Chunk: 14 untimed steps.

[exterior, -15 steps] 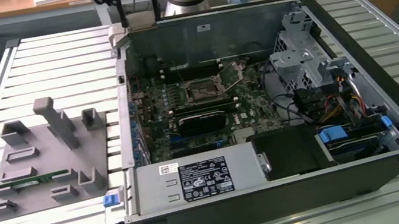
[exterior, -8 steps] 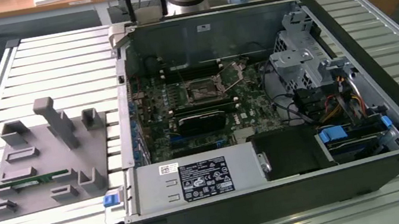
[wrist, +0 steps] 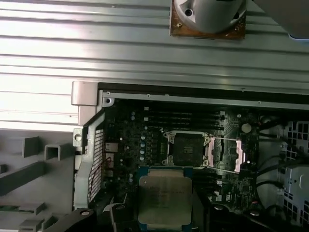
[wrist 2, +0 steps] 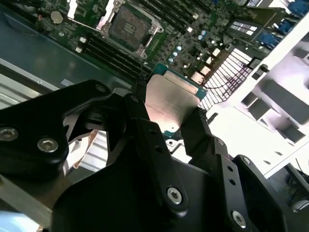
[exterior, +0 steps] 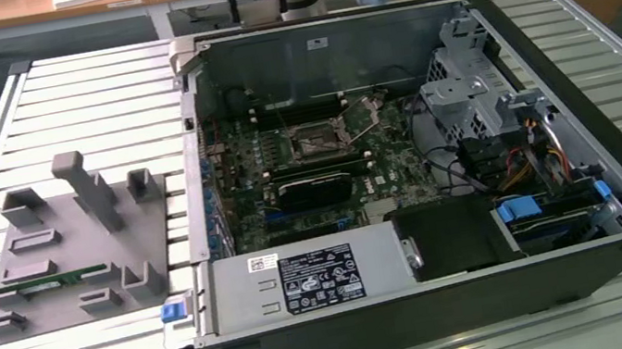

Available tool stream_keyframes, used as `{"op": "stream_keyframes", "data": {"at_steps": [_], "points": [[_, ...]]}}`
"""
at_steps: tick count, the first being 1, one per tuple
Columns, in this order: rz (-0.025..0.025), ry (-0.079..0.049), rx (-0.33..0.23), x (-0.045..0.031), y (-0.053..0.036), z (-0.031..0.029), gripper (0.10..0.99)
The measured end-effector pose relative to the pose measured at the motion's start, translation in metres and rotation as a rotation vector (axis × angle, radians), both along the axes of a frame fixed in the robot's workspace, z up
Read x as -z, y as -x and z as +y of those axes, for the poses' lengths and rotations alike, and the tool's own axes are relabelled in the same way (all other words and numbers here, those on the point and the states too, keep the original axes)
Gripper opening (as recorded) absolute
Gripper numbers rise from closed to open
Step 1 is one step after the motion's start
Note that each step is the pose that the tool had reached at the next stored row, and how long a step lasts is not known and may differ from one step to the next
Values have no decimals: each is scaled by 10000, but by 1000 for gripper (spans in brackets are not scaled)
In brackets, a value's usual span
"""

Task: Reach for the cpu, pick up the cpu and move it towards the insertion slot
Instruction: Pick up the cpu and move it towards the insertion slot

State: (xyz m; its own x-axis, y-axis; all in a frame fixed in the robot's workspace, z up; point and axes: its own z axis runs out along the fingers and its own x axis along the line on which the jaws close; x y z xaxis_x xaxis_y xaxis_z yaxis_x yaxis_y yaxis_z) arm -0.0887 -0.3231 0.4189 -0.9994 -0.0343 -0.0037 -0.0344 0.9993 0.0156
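Note:
My gripper [wrist 2: 169,116] is shut on the cpu [wrist 2: 171,99], a flat square chip with a silvery metal top and a green rim. One black finger presses on each of two opposite edges. In the first wrist view the cpu [wrist: 165,193] hangs above the motherboard, just short of the insertion slot [wrist: 186,150]. The insertion slot [wrist 2: 126,26] is a silver-framed socket with a dark centre, and its cover and wire lever are swung open. In the exterior view the insertion slot [exterior: 316,141] lies in the middle of the open computer case [exterior: 612,183].
A grey holder block [exterior: 71,240] with a green memory stick [exterior: 47,284] stands on the slatted metal table [exterior: 85,88] at the exterior view's left. Inside the case are a labelled power supply [exterior: 302,279], a metal drive cage [exterior: 475,102] and cables.

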Motion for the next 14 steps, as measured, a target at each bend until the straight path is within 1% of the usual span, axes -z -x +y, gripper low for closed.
{"op": "stream_keyframes", "data": {"at_steps": [6, 12, 14], "points": [[0, 0, 0, 27, -228, 33, 537], [0, 0, 0, 50, -403, 103, 537], [0, 0, 1, 59, -447, 129, 537]]}}
